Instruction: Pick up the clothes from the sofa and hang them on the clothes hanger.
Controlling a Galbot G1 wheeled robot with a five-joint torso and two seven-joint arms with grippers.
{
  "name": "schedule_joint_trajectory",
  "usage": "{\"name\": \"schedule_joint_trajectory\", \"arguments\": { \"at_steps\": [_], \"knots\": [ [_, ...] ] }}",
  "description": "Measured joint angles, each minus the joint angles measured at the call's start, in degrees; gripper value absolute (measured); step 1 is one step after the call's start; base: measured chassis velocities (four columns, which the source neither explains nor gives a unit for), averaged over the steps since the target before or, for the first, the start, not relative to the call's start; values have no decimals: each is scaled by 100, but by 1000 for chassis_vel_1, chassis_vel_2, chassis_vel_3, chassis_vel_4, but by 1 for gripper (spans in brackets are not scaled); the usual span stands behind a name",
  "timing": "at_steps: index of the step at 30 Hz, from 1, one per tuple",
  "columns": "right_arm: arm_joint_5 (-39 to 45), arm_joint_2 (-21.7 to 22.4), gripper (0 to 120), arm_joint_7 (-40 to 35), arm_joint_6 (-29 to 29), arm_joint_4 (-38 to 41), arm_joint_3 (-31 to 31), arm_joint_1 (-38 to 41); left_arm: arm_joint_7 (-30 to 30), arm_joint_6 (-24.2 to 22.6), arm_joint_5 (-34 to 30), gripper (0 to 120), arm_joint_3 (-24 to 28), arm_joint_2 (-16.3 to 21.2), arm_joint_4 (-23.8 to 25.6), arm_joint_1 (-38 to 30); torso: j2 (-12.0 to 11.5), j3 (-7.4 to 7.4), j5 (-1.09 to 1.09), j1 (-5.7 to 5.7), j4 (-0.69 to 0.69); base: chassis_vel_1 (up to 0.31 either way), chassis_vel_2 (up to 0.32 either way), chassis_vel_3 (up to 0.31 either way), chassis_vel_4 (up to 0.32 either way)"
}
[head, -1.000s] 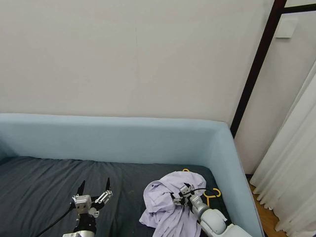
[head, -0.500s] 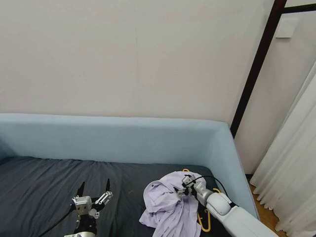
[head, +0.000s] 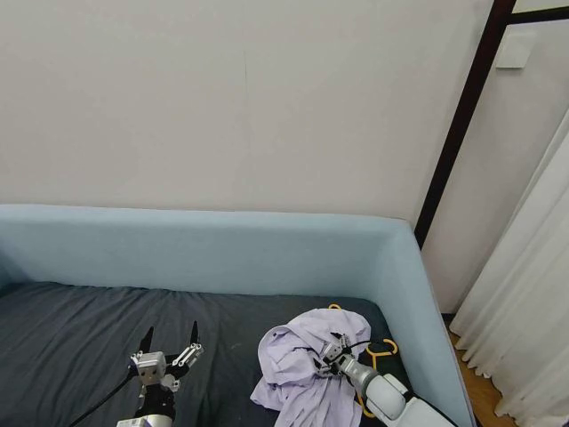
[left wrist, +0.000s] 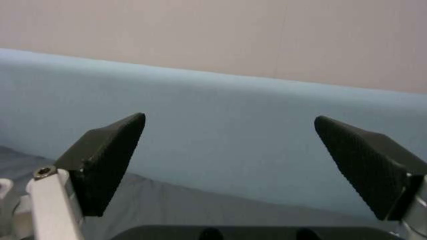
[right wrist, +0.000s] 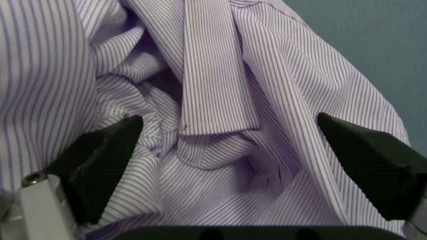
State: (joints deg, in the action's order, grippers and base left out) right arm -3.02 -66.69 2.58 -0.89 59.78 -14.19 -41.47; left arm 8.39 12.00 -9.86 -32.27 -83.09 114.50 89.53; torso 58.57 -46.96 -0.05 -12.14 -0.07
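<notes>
right claw (head: 330, 352), spread wide, hangs just over the shirt (head: 286, 360) - its folds lie between the jaws; left claw (head: 169, 350), also spread, is well apart.

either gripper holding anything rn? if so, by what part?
Nothing is held. The right gripper is open, fingers spread over the crumpled striped shirt. The left gripper is open and empty above the sofa seat.

The shirt (head: 298, 356) hides most of the yellow hanger (head: 389, 347), and the sofa (head: 222, 249) is cut off at left.
</notes>
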Motion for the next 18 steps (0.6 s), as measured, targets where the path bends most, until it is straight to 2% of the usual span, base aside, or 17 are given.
{"name": "schedule_joint_trajectory", "arguments": {
  "at_steps": [12,15,17,18],
  "knots": [
    [12,-102,99,-132,-18,43,30,-203,44,46,-17,100,-21,30,-21,12,0,0,0,0,0,0,0,0,0],
    [33,-84,93,-208,-12,115,29,-274,47,48,-17,100,-11,29,-28,11,0,0,0,0,0,0,0,0,0],
    [77,-21,81,-357,88,328,-20,-346,48,49,-18,100,-3,33,-32,4,0,0,0,0,-1,0,0,0,0],
    [77,-21,81,-357,88,328,-20,-346,48,49,-18,100,-3,33,-32,4,0,0,0,0,-1,0,0,0,0]
  ]
}}
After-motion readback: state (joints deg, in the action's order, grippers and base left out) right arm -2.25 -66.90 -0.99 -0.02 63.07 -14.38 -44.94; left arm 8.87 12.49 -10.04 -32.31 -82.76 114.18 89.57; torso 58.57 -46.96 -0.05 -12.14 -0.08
